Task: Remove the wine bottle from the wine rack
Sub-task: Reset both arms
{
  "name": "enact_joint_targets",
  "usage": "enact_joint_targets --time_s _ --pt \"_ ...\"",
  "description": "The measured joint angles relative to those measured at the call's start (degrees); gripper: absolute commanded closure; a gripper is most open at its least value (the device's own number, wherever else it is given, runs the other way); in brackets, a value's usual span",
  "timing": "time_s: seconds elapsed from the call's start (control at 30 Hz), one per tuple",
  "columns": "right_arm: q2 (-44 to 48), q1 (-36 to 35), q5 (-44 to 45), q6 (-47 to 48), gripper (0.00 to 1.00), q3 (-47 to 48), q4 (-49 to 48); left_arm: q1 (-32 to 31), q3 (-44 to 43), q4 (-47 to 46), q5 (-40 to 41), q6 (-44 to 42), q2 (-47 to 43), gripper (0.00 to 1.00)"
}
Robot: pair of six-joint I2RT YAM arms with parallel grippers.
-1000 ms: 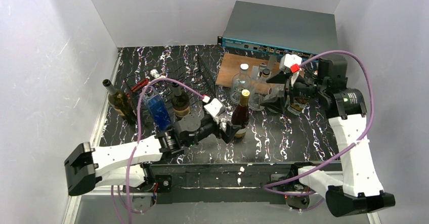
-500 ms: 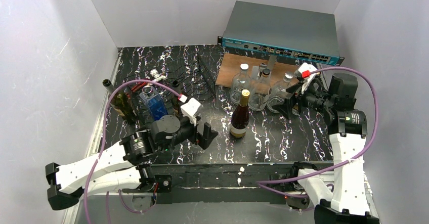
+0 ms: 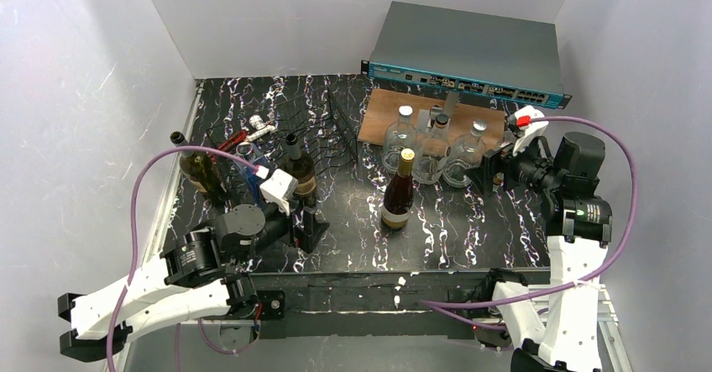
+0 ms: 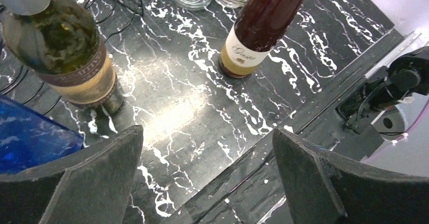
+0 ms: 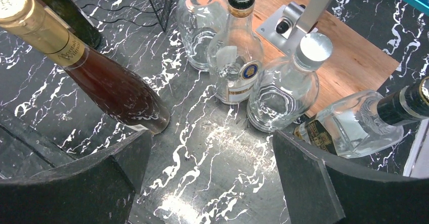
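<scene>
The wine bottle [image 3: 398, 194], dark red with a gold foil top and a cream label, stands upright on the black marble table, clear of the black wire wine rack [image 3: 323, 133]. It also shows in the left wrist view [image 4: 263, 21] and the right wrist view [image 5: 109, 82]. My left gripper [image 3: 309, 227] is open and empty, left of the bottle near the table's front; its open jaws [image 4: 207, 178] frame bare table. My right gripper [image 3: 489, 170] is open and empty, right of the bottle [image 5: 210, 183].
A green bottle [image 3: 199, 170], a blue bottle [image 4: 30, 138] and a dark bottle [image 3: 298, 170] stand at the left. Three clear bottles [image 5: 288, 87] stand by a wooden board [image 5: 354, 57]. Another bottle [image 5: 354, 123] stands near my right gripper. A network switch [image 3: 470, 53] sits behind.
My left gripper drew back left toward the table's front. My right gripper pulled back to the right. The bottle stays standing.
</scene>
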State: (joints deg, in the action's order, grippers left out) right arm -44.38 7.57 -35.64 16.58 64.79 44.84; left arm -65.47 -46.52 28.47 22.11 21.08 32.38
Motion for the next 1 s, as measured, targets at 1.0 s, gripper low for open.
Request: enact_joint_targets --time_s 1.0 --pt "3.74 1.86 8.17 -13.33 0.02 -3.82 -3.52 0.00 -0.50 6.93 5.99 0.44 -5.97 0.02"
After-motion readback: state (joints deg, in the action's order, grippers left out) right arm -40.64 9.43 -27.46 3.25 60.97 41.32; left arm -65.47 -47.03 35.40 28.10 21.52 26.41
